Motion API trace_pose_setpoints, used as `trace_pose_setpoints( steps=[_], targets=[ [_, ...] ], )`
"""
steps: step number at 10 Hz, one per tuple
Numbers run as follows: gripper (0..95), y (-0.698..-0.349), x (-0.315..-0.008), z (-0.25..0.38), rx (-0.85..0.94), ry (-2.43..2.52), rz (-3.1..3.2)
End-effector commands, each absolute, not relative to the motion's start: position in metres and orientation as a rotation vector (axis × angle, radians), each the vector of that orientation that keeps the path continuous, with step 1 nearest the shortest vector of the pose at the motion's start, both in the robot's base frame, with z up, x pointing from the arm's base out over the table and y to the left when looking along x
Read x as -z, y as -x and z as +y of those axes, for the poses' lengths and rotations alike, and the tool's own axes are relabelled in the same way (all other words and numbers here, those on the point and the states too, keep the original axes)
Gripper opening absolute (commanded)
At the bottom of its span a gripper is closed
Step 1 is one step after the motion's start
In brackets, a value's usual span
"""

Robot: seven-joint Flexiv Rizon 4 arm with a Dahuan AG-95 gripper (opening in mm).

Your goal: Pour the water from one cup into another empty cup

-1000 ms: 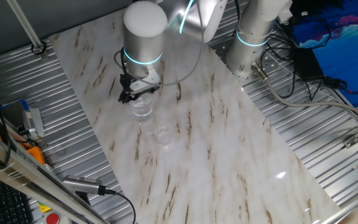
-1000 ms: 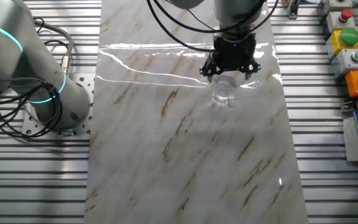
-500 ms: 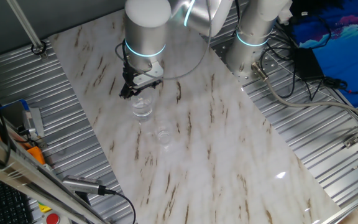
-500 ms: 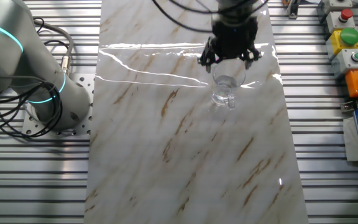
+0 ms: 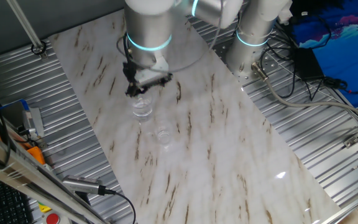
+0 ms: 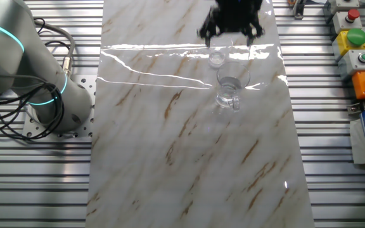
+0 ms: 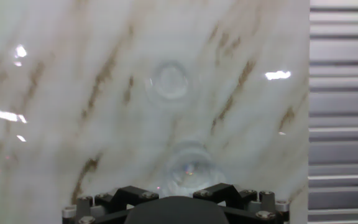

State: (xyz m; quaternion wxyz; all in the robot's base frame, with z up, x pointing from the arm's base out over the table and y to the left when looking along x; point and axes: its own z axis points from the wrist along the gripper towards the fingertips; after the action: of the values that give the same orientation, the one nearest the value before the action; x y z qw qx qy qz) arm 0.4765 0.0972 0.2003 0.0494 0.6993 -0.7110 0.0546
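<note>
In one fixed view, the gripper (image 5: 144,86) hangs just above the larger clear tumbler (image 5: 143,109), which stands upright on the marble tabletop (image 5: 229,143). Its dark fingers are spread apart and hold nothing; they sit over the tumbler's rim, and I cannot tell whether they clear it. The smaller clear cup (image 5: 163,135) stands upright near the tumbler, on the side toward the camera, apart from it. A faint glint low in the tumbler suggests the water (image 5: 143,113); the smaller cup's contents cannot be made out.

In the other fixed view, the gripper (image 6: 230,31) is at the top edge, raised well clear of both cups, fingers open. The tumbler (image 6: 229,90) stands below it in the picture, with the water (image 6: 227,100) glinting in its lower part. The smaller cup (image 6: 217,59) lies between gripper and tumbler and looks empty.

In the hand view, the tumbler (image 7: 190,168) sits just ahead of the gripper's housing, seen from above, blurred. The smaller cup (image 7: 169,82) lies farther ahead.
</note>
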Motion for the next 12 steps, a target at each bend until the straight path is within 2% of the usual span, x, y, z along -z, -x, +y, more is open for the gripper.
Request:
trace_pose_setpoints(
  steps=[1,2,8,12],
  targets=[
    [19.0,-0.476,-0.197,0.104,-0.159,-1.999,-2.325],
    [0.0,-0.476,-0.197,0.104,-0.157,-1.926,-2.401],
    [0.0,-0.476,-0.197,0.104,-0.106,-1.750,-2.578],
    [0.0,-0.474,-0.202,0.091,0.016,-1.645,-2.658]
  ],
)
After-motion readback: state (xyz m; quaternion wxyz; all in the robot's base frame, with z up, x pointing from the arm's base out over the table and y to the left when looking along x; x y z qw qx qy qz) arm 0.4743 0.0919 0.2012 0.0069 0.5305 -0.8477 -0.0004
